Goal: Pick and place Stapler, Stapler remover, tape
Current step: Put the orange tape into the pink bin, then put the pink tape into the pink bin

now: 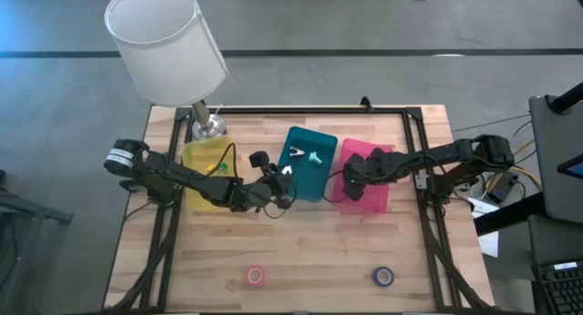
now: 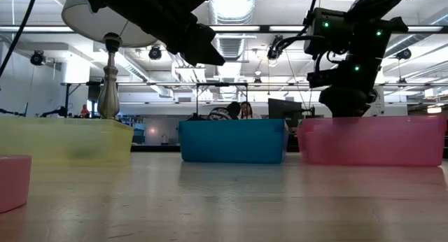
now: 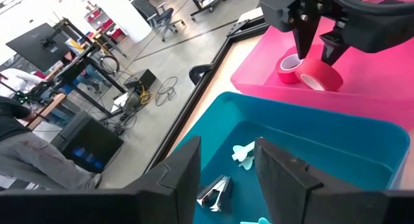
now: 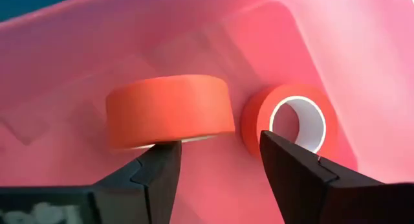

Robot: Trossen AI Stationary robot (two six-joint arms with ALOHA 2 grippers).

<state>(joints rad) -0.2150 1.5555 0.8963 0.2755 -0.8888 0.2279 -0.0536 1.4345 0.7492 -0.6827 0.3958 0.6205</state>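
Two red tape rolls sit in the pink bin; one lies flat on the floor and the other stands on its edge beside it. My right gripper hangs open just above them, pointing steeply down, with nothing between its fingers. A pink tape roll and a blue one lie on the table near its front edge. A dark stapler remover and a pale one lie in the teal bin. My left gripper hovers open at that bin's near-left rim. The stapler does not show clearly.
A yellow bin stands left of the teal one, with my left arm lying across it. A lamp with a white shade stands at the table's far left corner. The near half of the wooden table holds only the two loose rolls.
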